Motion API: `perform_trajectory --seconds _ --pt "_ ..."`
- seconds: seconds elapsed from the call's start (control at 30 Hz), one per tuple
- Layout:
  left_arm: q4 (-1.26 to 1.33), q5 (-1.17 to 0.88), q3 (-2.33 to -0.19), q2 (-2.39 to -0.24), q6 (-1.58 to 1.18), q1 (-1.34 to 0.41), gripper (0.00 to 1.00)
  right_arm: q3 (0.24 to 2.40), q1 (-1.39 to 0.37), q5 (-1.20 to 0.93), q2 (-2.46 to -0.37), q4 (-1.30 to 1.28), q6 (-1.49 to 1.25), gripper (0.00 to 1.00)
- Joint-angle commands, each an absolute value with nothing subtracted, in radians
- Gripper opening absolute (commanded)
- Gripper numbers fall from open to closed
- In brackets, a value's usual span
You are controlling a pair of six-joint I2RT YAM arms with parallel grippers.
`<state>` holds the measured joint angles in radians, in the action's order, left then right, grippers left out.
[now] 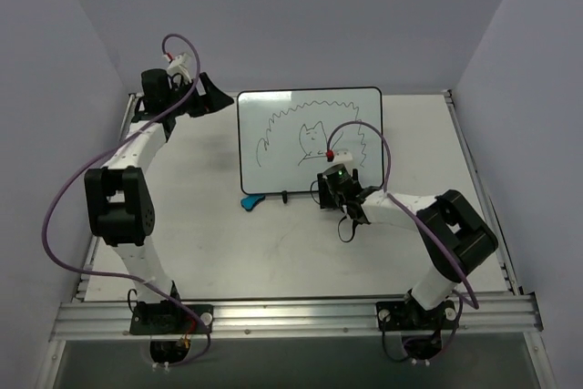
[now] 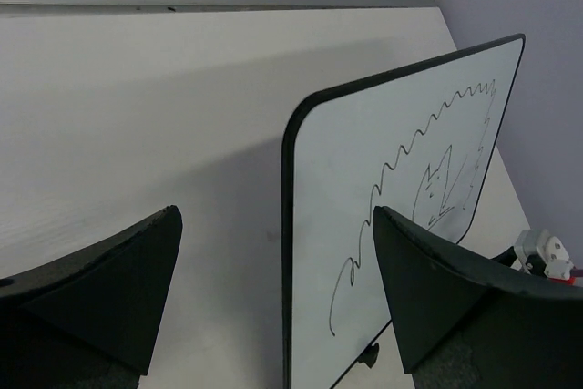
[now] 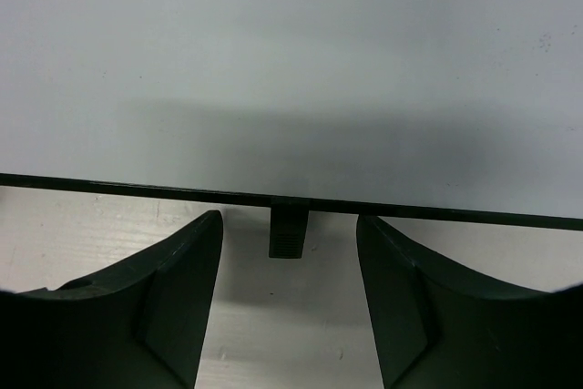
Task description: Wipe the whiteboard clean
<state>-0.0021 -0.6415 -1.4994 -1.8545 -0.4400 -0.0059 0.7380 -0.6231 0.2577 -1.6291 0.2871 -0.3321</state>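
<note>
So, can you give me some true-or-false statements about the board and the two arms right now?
1. The whiteboard bears black marker scribbles. True.
2. The left arm's jaws hold the blue eraser. False: they are open and empty; the eraser lies on the table by the board's lower left corner.
3. The whiteboard lies flat. False: it stands upright on its feet.
4. The right arm's jaws are open, facing one black foot of the board. True.
</note>
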Motion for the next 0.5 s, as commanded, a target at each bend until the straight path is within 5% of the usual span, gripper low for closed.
perform_trajectory --seconds 0.0,0.47 --pt "0.037 -0.802 -1.652 -1.988 -0.397 -0.005 0.94 0.741 -0.630 0.275 -1.588 0.278 -0.325 0.56" --pt "0.213 -0.989 -1.720 -2.131 -0.459 -0.035 0.94 0.761 -0.632 0.267 -1.629 0.278 -0.319 0.43"
